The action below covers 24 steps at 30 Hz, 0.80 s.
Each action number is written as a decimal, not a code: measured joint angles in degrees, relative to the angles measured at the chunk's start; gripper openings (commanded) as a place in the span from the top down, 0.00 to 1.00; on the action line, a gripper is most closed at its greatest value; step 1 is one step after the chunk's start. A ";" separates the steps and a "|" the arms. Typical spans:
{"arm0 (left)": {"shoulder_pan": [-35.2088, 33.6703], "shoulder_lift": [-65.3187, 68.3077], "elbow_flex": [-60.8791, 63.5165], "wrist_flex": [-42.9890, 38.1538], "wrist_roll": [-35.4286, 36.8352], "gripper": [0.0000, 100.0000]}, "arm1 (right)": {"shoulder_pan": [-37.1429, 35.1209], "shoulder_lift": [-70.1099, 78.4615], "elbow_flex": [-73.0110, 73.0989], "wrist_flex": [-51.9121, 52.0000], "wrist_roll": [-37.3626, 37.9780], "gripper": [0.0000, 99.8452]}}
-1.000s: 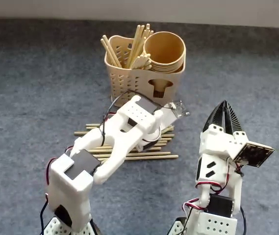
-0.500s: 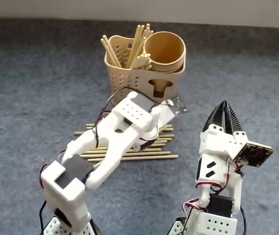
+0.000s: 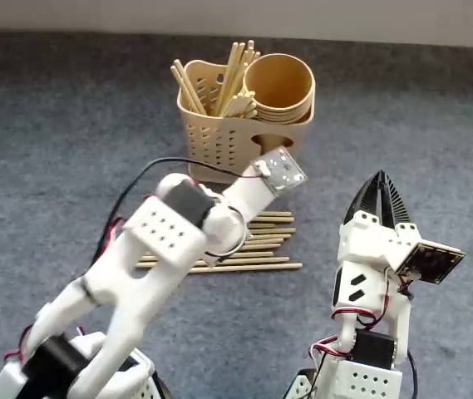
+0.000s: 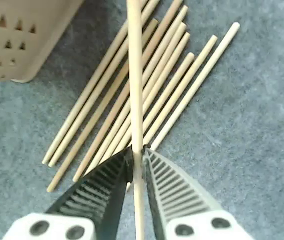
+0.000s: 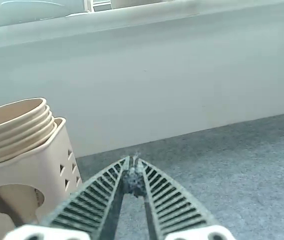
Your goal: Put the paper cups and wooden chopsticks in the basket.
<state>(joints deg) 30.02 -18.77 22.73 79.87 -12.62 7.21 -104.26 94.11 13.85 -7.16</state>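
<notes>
The left arm (image 3: 157,249) slants up from 7 o'clock to mid-table in the high view, its wrist over the pile (image 3: 265,245) lying on the carpet (image 3: 70,150). The left gripper (image 4: 137,152) pinches one chopstick (image 4: 134,75), which crosses over the rest. The basket (image 3: 219,133) stands close at 12 o'clock of the pile, holding cups (image 3: 279,83) and sticks (image 3: 234,66). The right gripper (image 3: 379,184), at 3 o'clock of the pile, points to 12 with its jaws together on nothing. Bare carpet spreads at 9 and 3 o'clock of the basket.

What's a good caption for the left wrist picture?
The left gripper pinches one wooden chopstick, with more chopsticks lying on the grey mat beside the basket.
</notes>
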 measured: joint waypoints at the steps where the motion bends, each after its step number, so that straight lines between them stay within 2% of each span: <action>1: -0.26 -3.08 0.26 0.00 0.18 0.99 | 0.00 0.00 0.00 0.00 0.00 0.98; 6: -0.26 -17.05 0.44 -0.53 0.26 0.99 | 0.00 0.00 0.00 0.00 0.00 0.98; 10: -2.11 -25.41 0.44 -5.63 0.26 0.99 | 0.00 0.00 0.00 0.00 0.00 0.98; 15: -8.35 -28.48 0.44 -16.62 1.05 0.99 | 0.00 0.00 0.00 0.00 0.00 0.98; 24: -13.80 -28.48 0.53 -39.38 11.08 0.99 | 0.00 0.00 0.00 0.00 0.00 0.98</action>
<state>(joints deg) 16.22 -47.25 23.25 40.48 -1.54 7.21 -104.26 94.11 13.85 -7.16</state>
